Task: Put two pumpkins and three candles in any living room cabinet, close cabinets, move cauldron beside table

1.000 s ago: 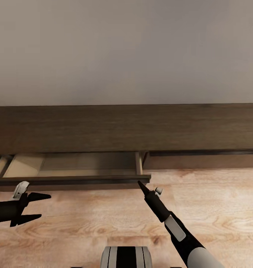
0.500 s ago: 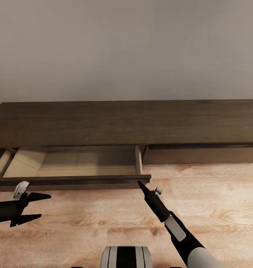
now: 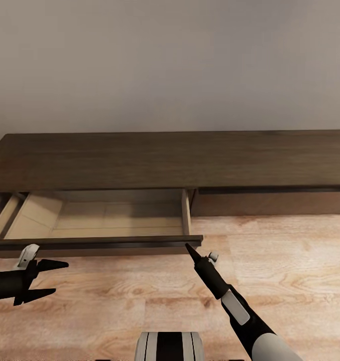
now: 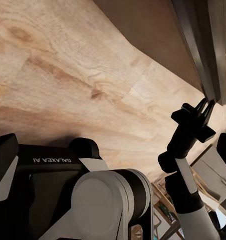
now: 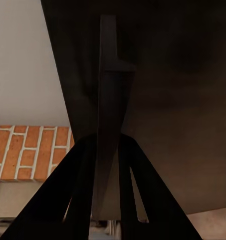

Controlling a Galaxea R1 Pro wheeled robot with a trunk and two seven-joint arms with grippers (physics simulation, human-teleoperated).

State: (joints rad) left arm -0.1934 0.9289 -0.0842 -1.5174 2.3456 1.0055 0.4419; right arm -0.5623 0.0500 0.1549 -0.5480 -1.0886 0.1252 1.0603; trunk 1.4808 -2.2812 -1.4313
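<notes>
A robot faces a long, low, dark-brown wooden cabinet point(image 3: 170, 159) set against a plain pale wall, standing on a light wood floor point(image 3: 270, 281). The cabinet's left drawer point(image 3: 104, 220) is pulled out wide, showing a bare pale beige interior, ready to receive items; the drawer front on the right sits flush and closed.

The right gripper point(image 3: 190, 249) reaches forward with its narrow black tip touching the right end of the open drawer's dark front edge. In the right wrist view its two fingers point(image 5: 109, 100) are pinched together around a thin dark lip of the drawer front, apparently the hold used for drawing it out.

The left gripper point(image 3: 48, 278) hovers low over the floor, just in front of the drawer's left part, its two black prongs spread apart and grasping nothing, probably waiting in reserve.

No pumpkins, candles, cauldron or coffee table are visible here, so the drawer looks prepared before anything is fetched.
</notes>
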